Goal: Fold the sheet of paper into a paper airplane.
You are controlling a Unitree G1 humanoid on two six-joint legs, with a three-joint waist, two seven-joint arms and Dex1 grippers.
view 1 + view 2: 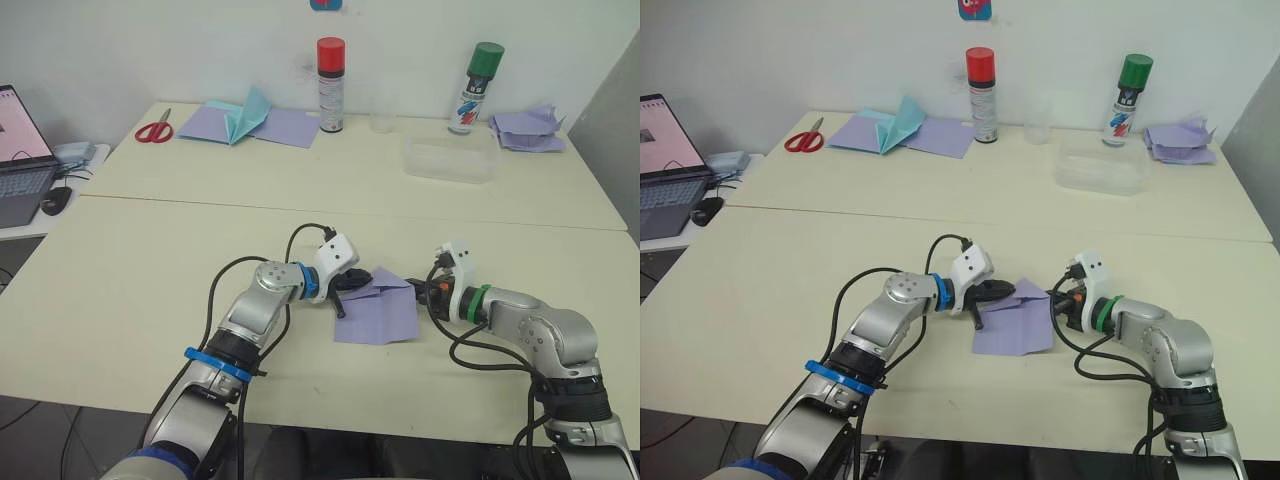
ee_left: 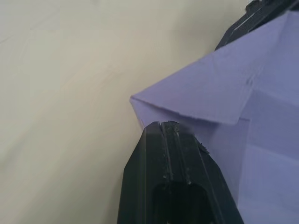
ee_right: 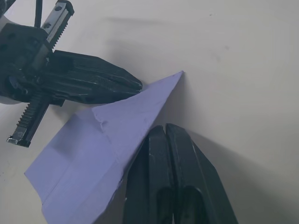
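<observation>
Lavender sheet of paper (image 1: 378,309) between closed hands

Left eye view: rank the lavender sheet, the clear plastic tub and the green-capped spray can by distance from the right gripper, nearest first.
1. Lavender sheet, right beside the right gripper, between both arms.
2. Clear plastic tub, on the far table.
3. Green-capped spray can, behind the tub by the wall.

Thin lavender paper sheet (image 1: 378,308): matt, smooth, with sharp creases. Cream tabletop (image 1: 130,300): smooth, faint sheen. Black plastic fingers of left gripper (image 2: 174,154): ribbed, slightly glossy, scuffed at the tips. Clear plastic tray (image 1: 450,158): translucent. Red-capped spray can (image 1: 331,85): glossy metal.
</observation>
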